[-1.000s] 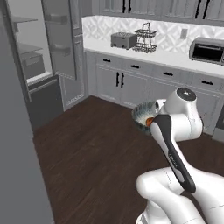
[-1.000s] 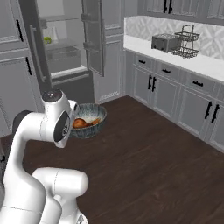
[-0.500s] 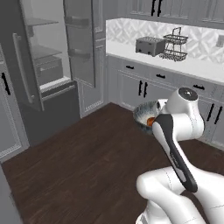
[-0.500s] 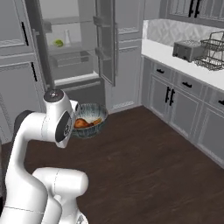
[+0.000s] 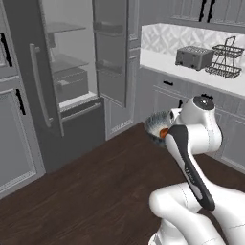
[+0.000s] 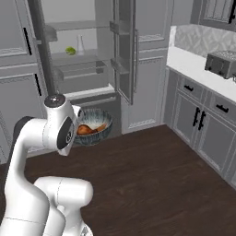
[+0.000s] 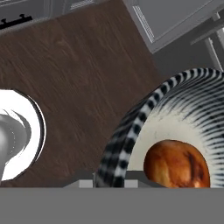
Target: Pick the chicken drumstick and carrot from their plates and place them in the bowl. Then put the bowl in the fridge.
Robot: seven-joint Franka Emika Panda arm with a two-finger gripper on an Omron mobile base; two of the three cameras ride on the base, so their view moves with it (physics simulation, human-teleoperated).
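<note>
Fingers (image 7: 109, 181) apparently clamped on ribbed, speckled bowl (image 7: 175, 113) rim, glossy rounded chicken drumstick (image 7: 176, 164) inside.

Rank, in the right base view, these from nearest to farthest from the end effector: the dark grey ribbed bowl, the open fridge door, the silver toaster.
1. The dark grey ribbed bowl, held in the end effector beside the arm.
2. The open fridge door, beyond the bowl, to its right.
3. The silver toaster, far right on the counter.
</note>
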